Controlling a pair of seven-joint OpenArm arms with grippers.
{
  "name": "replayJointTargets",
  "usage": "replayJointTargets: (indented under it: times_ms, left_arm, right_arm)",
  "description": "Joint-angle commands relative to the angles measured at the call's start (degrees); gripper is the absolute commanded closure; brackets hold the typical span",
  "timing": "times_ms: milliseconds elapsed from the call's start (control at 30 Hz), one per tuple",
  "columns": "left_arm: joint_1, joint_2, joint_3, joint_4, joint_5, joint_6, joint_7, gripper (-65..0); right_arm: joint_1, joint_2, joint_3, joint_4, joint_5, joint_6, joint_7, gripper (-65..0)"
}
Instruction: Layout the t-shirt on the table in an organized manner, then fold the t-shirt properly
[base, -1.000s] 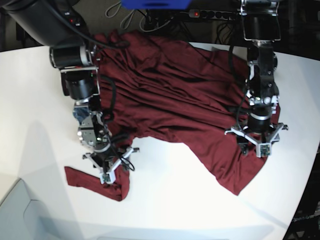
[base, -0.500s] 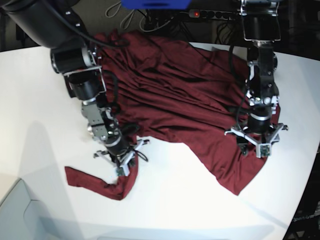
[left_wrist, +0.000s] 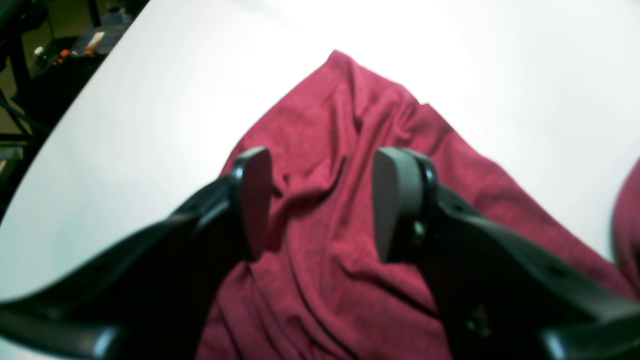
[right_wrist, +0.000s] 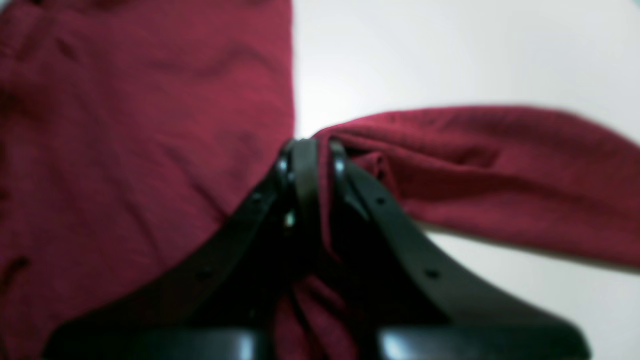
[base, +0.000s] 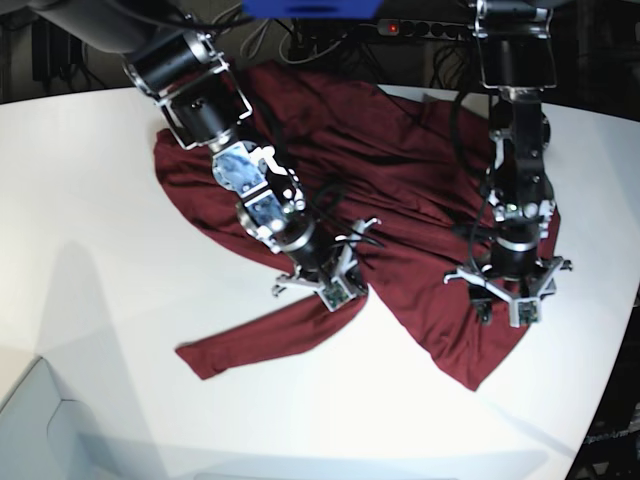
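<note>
Right gripper (base: 333, 291) has just clamped shut on a fold of the t-shirt (base: 380, 190) and is dragging it rightward toward mid-table, trailing a long strip. Left gripper (base: 505, 300) is hovering, jaws half-spread and empty, over the shirt's near-right corner. Shirt is lying bunched on the table (base: 80, 200); spreading is still underway.

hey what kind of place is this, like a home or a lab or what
Most likely a robotics lab or workshop, not a home. Two robot arms work a maroon t-shirt on a large white table, and a power strip with loose cables lies behind it.
</note>
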Motion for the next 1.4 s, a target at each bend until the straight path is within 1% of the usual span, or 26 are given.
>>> replayJointTargets:
  times_ms: [0, 133, 233, 300, 367, 500, 567, 667, 700, 800, 867, 967, 1033, 1133, 1200, 1300, 1367]
  left_arm:
    - [-1.7, -0.4, -0.2, 1.2, 0.0, 0.2, -1.7, -31.6]
    - [-2.9, 0.0, 0.0, 3.3, 0.0, 0.2, -1.7, -31.6]
    - [-4.5, 1.5, -0.1, 3.6, 0.0, 0.2, -1.7, -31.6]
    - [-5.6, 1.6, 0.0, 3.6, 0.0, 0.2, -1.6, -31.6]
    - [-6.5, 2.3, 0.1, 3.6, 0.0, 0.2, -1.6, -31.6]
    - [-9.3, 5.2, 0.9, 3.4, 0.0, 0.1, -1.6, -31.7]
    - [-10.9, 6.2, 4.9, 3.0, 0.0, 0.1, -1.1, -31.7]
    - [-14.1, 7.2, 12.2, 2.4, 0.1, 0.1, 1.4, -31.7]
    - [-15.4, 8.0, 15.2, 0.7, 0.1, 0.2, 2.1, -31.7]
    - [-19.4, 11.1, 22.3, -6.4, 0.5, 0.3, 3.1, -31.7]
    - [-22.2, 12.6, 25.2, -13.2, 0.5, 0.3, 2.4, -31.7]
    - [-26.0, 15.9, 27.8, -24.7, 0.2, 0.3, 2.2, -31.7]
    - [-29.2, 16.5, 28.2, -31.6, 0.3, 0.3, -0.2, -31.7]
    - [-32.3, 16.5, 28.2, -41.2, 0.5, 0.3, -6.9, -31.7]
    - [-34.3, 16.5, 29.1, -47.6, 0.1, 0.5, -10.8, -31.7]
    - [-36.0, 16.5, 33.5, -54.4, 0.1, 0.5, -14.5, -31.7]
    - [-36.0, 16.5, 35.4, -57.0, 0.1, 0.4, -16.6, -31.7]
  right_arm:
    - [0.9, 0.4, 0.2, 2.9, 0.4, -0.1, 1.6, -2.2]
    - [-2.6, 1.8, 0.3, 10.3, 0.4, -0.2, 1.6, -16.0]
    - [-4.6, 2.4, 0.4, 14.0, 0.4, -0.3, 1.6, -25.2]
    - [-6.1, 3.1, 0.4, 16.7, 0.4, -0.3, 1.6, -29.5]
    - [-7.7, 3.6, 0.4, 19.2, 0.4, -0.4, 1.6, -31.9]
    - [-10.4, 5.4, 1.3, 23.0, 0.4, -0.6, 1.6, -33.0]
    - [-12.4, 6.0, 5.1, 24.3, 0.4, -0.6, 1.6, -33.0]
    - [-14.4, 6.2, 12.2, 25.0, 0.4, -0.6, 1.6, -33.0]
    - [-15.1, 6.3, 15.4, 25.0, 0.4, -0.5, 1.6, -33.0]
    - [-16.6, 8.2, 23.8, 24.9, 0.4, -0.5, 1.6, -33.0]
    - [-17.6, 9.4, 29.2, 24.7, 0.4, -0.5, 1.6, -33.1]
    - [-18.9, 10.1, 36.4, 24.5, 0.4, -0.5, 1.6, -33.1]
    - [-19.7, 10.3, 41.9, 24.6, 0.4, -0.3, 1.6, -33.1]
    - [-21.3, 10.4, 47.0, 24.9, 0.4, -0.3, 1.6, -33.1]
    - [-22.2, 10.4, 49.2, 25.0, 0.4, -0.3, 1.6, -33.1]
    - [-24.2, 10.4, 51.3, 25.0, 0.4, -0.2, 1.8, -33.1]
    - [-25.1, 10.4, 51.8, 25.0, 0.4, -0.2, 2.0, -33.1]
